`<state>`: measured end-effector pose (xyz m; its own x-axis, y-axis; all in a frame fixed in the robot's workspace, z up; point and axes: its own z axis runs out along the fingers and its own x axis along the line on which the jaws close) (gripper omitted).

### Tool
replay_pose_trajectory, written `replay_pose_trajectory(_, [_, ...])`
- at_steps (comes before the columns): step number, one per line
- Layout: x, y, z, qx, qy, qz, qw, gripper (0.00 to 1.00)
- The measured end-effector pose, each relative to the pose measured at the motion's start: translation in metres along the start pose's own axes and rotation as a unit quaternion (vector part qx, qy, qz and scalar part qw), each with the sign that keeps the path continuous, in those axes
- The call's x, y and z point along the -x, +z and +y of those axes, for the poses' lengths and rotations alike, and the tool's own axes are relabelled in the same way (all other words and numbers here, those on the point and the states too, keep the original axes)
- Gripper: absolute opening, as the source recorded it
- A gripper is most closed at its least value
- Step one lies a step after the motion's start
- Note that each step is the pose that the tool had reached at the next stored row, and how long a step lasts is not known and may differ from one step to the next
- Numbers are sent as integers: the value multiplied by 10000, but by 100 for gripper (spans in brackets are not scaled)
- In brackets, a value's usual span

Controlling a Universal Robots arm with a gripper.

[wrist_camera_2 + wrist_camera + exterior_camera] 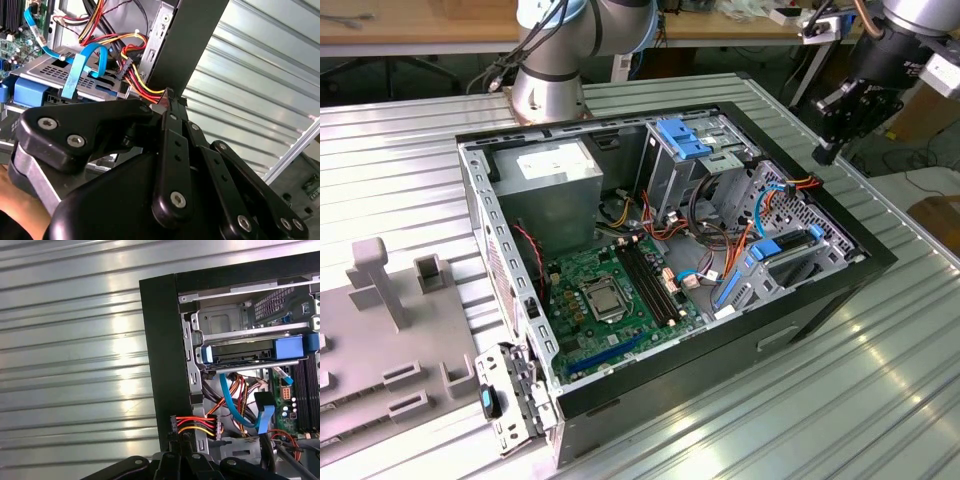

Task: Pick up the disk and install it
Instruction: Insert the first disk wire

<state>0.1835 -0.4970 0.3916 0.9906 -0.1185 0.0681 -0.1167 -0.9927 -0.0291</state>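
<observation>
My gripper (823, 152): I am hanging it above the corner of the computer case at the exterior view's right, pointing almost straight down over the black wall and touching nothing.

My fingers (169, 145): I am pressing them together with nothing between them (the black linkages are meeting at the tips in both wrist views).

The disk (245, 354): it is sitting flat in a grey metal bay just inside the case's black wall, with the blue ends of its carrier frame showing at either side of its dark edge. It is apart from my gripper.

Computer case (800, 300): it is lying on its side with the panel off, resting on the ribbed metal table (820, 400).

Wire bundle (197, 426): red, orange, yellow and black leads are running into a black plug beside the case wall, and in the first wrist view my fingertips are hovering near it.

Blue cable (230, 405): it is looping beneath the disk's bay toward the motherboard (610, 290).

Drive cage (685, 150): it is standing upright at the far side of the case, with a blue tab on top.

Power supply box (555, 170): it is sitting in the far corner at the exterior view's left, well apart from the disk.

Grey fixture (380, 290): it is lying on the table at the exterior view's left, outside the case.
</observation>
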Motion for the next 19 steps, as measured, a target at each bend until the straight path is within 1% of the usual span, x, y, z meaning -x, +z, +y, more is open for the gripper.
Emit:
replay_pose_trajectory(2, [0, 0, 0, 0, 0, 1, 10000, 11])
replay_pose_trajectory(3, [0, 2, 1, -1, -2, 6, 10000, 17])
replay_pose_trajectory(5, [1, 16, 4, -7, -29, 37, 10000, 30])
replay_pose_trajectory(6, [1, 21, 5, -9, -43, 46, 10000, 36])
replay_pose_trajectory(7, [1, 30, 5, -13, -75, 57, 10000, 36])
replay_pose_trajectory(10, [-3, 49, 55, -30, -220, 106, 9997, 36])
replay_pose_trajectory(11, [0, 64, 77, -35, -270, 111, 9996, 36])
replay_pose_trajectory(14, [13, 97, 104, -47, -297, 122, 9995, 36])
replay_pose_trajectory(16, [12, 113, 117, -52, -310, 134, 9994, 36])
replay_pose_trajectory(19, [14, 154, 130, -58, -352, 146, 9993, 36])
